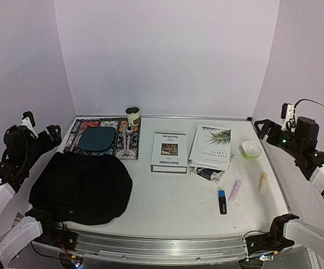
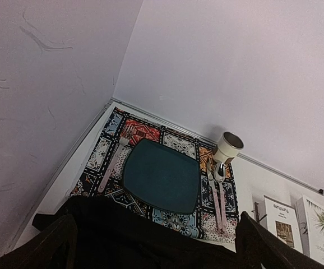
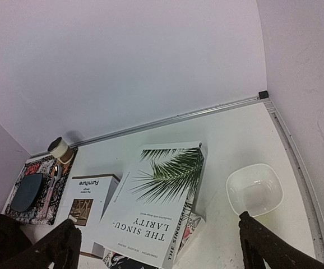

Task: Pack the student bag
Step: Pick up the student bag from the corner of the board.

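A large, floppy black fabric backpack [image 1: 81,188] is being shown slumped flat on the smooth white table [image 1: 167,207], at its near left, just in front of one patterned woven placemat [image 1: 120,140]. On that mat one dark teal, rounded-square plate [image 1: 96,138] is being flanked by pink-handled cutlery, with one cream cylindrical cup [image 1: 132,116] at the far right corner. Two glossy white hardcover books, a furniture book [image 1: 169,151] and a palm-leaf book [image 1: 211,145], are being displayed flat at the centre; the second is being propped on a darker printed item. One small white rounded bowl [image 1: 251,149] and three slim stick-shaped items, blue, pink and yellow, are being shown to the right. Both arms are being held folded and raised at the table's sides. The left gripper [image 2: 156,249] and the right gripper [image 3: 165,249] are being kept spread wide, with nothing grasped.
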Controlling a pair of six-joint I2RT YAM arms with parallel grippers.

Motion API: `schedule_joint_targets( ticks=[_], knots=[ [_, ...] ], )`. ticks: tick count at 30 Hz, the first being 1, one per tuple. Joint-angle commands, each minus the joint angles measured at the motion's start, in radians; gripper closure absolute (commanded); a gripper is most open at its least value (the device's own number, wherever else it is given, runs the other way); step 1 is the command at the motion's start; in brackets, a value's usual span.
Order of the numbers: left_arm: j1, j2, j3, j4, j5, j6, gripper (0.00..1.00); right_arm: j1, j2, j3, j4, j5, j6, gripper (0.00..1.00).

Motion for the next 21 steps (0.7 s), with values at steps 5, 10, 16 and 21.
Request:
schedule_joint_targets(
  ticks=[5, 10, 16, 21],
  knots=[
    [-0.003, 0.041, 0.052, -0.031, 0.084, 0.011, 0.00, -0.002, 0.005, 0.002, 0.050, -0.039, 0.003, 0.02],
    [-0.003, 0.168, 0.113, -0.071, 0.161, -0.011, 0.00, -0.002, 0.019, 0.000, 0.048, -0.061, 0.020, 0.02],
    [-0.061, 0.422, 0.219, -0.141, 0.230, -0.095, 0.01, 0.023, 0.068, 0.009, 0.048, -0.111, 0.026, 0.02],
    [-0.324, 0.589, 0.308, -0.188, 0.044, -0.163, 0.01, 0.108, 0.127, 0.035, 0.032, -0.104, 0.021, 0.02]
  ],
)
